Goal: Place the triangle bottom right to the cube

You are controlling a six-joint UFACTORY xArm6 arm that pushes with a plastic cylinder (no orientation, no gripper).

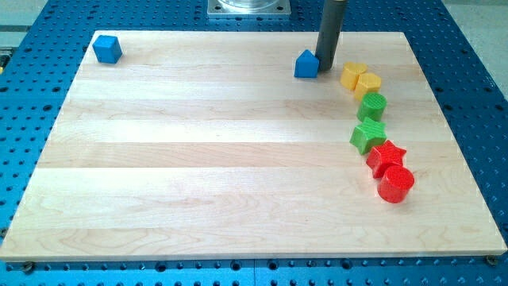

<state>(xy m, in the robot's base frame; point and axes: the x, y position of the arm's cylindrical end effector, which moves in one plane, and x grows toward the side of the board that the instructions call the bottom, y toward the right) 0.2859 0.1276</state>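
Nearest the view's bottom edge, the wooden board (pixel 238 206) lies on a blue perforated table (pixel 476 56), with most of its surface bare. Closest of the blocks is a red cylinder (pixel 396 183) at the lower right, and just above it, touching or nearly so, sits a red star (pixel 386 156). Next up the chain comes a green star (pixel 367 135), then a green cylinder (pixel 371 106), each close against its neighbour. Two yellow blocks finish the curved line at the top: one rounded yellow block (pixel 368 83) and, to its right, a second yellow block (pixel 353 75) whose exact shape I cannot make out.

Further back, near the board's top edge, stands the blue triangle block (pixel 306 64), a house-like piece with a pointed top. My tip (pixel 326 66) rests on the board directly at that block's right side, touching it or as good as touching; the dark rod rises straight up from there and leaves the view at the top. Being a plain rod, it has nothing to open or close and it holds nothing; it merely sits against the triangle block, between it and the yellow pair.

Far off at the view's top left corner of the board sits the blue cube (pixel 106 49), well apart from the triangle block and from everything else
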